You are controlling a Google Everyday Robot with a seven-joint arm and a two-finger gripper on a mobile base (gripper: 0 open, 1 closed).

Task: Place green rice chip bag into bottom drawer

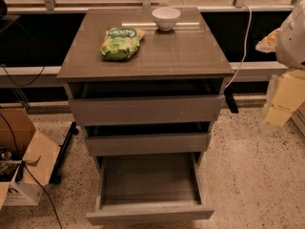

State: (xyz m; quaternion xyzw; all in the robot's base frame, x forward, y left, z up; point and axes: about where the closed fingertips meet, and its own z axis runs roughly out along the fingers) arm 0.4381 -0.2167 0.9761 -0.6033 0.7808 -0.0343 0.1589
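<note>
The green rice chip bag (120, 43) lies flat on the grey cabinet's top (190, 56), at its middle left. The bottom drawer (150, 213) is pulled out towards me; its flat grey floor is bare. The two drawers above it stand slightly ajar. My gripper (285, 99) hangs at the far right edge of the view, below the white arm (293, 37). It is to the right of the cabinet, well apart from the bag and the drawer, and holds nothing that I can see.
A white bowl (166, 18) stands at the back middle of the cabinet top, right of the bag. An open cardboard box (21, 156) sits on the floor at the left, next to a black stand leg (64, 149). A white cable (245, 42) hangs behind the cabinet's right side.
</note>
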